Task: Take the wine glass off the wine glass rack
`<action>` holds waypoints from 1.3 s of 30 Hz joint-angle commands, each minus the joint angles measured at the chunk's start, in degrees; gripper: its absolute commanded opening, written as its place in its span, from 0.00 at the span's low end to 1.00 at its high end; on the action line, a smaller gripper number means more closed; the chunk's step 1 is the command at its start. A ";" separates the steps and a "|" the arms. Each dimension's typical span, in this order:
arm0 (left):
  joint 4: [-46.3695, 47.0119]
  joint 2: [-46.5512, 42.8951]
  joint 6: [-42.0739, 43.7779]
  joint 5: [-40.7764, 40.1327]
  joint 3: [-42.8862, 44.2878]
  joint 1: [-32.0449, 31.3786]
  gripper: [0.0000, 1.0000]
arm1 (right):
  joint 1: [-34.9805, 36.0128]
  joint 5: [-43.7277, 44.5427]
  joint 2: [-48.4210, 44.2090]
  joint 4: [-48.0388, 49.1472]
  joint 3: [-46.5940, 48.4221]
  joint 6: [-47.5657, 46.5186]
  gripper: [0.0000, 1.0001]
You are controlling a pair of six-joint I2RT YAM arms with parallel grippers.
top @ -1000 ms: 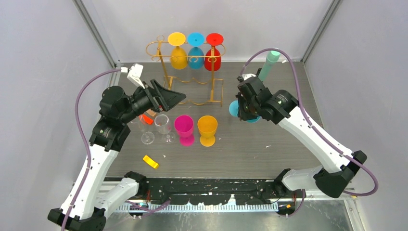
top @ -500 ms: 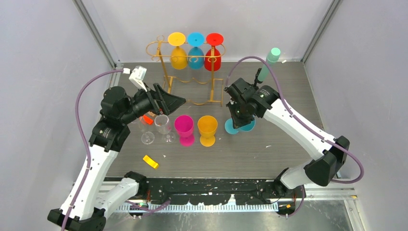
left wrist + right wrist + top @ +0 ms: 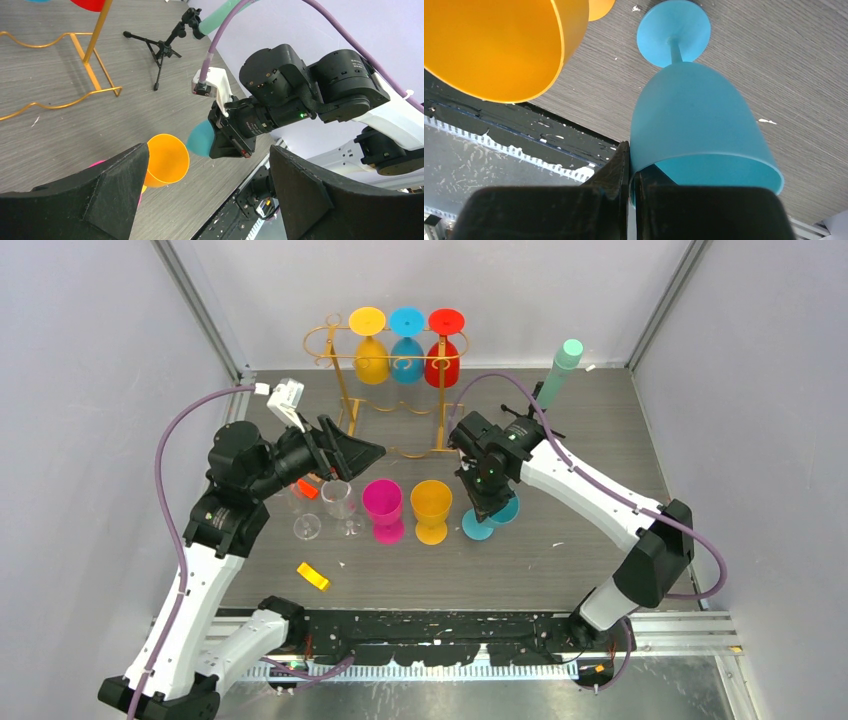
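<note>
right pincer (image 3: 629, 167) pinching blue wine glass (image 3: 696, 115) rim, beside orange glass (image 3: 494, 45) | left pincer (image 3: 207, 150) spread, empty

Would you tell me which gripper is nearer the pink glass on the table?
Left: left gripper hovers open just behind the pink glass; right gripper beyond the orange glass, gripping the blue glass.

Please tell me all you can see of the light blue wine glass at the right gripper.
The light blue wine glass looks like matte plastic: round foot, thin stem, deep bowl. It is tilted beside the orange glass. The right gripper pinches its rim, one finger inside. Whether its foot touches the table is unclear.
</note>
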 commanded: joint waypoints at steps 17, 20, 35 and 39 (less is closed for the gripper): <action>-0.76 0.39 1.52 -1.05 1.12 -0.13 0.93 | 0.26 3.20 1.40 2.10 2.46 -1.43 0.27; -0.84 0.60 1.35 -1.04 1.21 -0.14 0.94 | 0.26 3.11 1.01 2.90 2.65 -1.32 0.27; -1.16 1.04 1.26 -1.09 1.39 -0.14 0.94 | 0.22 3.32 -0.27 5.28 2.89 -0.55 0.00; -1.52 1.08 1.44 -1.26 1.65 -0.14 0.94 | 0.22 2.72 -0.02 6.47 3.11 -0.30 0.00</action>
